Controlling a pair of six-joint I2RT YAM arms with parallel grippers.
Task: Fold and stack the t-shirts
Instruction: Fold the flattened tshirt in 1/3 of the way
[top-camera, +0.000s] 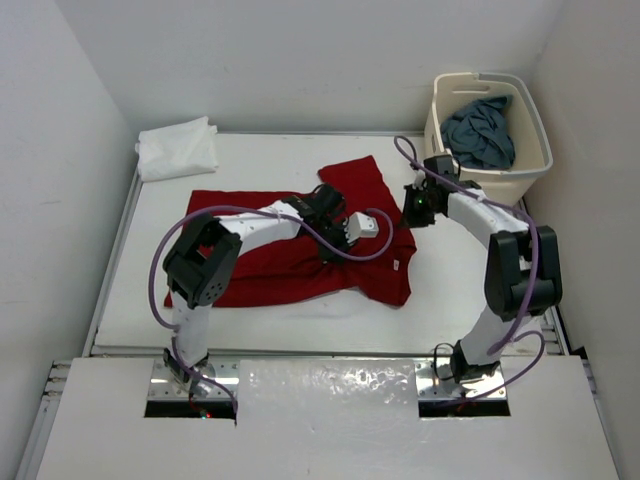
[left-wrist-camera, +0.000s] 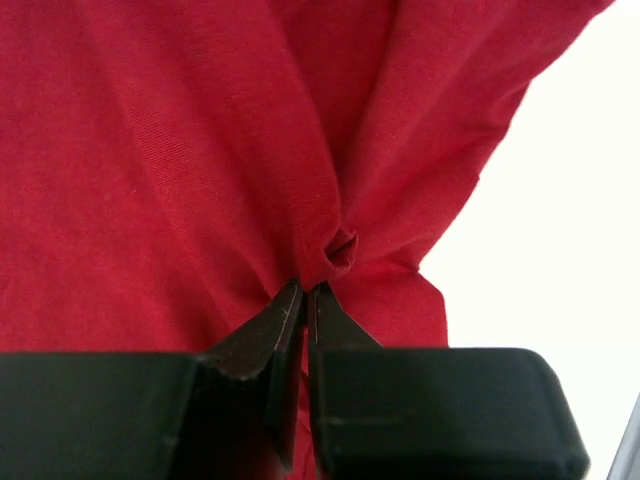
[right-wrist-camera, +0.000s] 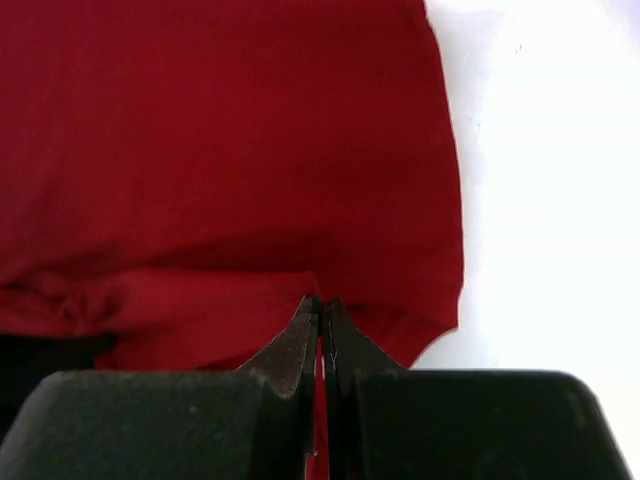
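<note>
Looking from above: the red shirt (top-camera: 280, 265) lies spread mid-table (top-camera: 450, 300), partly crumpled. The white shirt (top-camera: 177, 148) sits folded at the far left corner. The blue-grey shirt (top-camera: 480, 135) is in the basket (top-camera: 540, 150), far right. The left gripper (top-camera: 345, 240) is over the red shirt's right half, and the right gripper (top-camera: 415, 205) is at its right edge.
Left wrist: the left gripper (left-wrist-camera: 306, 290) is clamped on a small pucker of red cloth, with creases radiating from the pinch.
Right wrist: the right gripper (right-wrist-camera: 320, 305) is closed on a rolled edge of the red shirt, with bare table just beside it.
Risk: both pinches look thin, so the cloth could slip free on a lift. Uneven pulls by the two arms would likely twist or bunch the fold.
</note>
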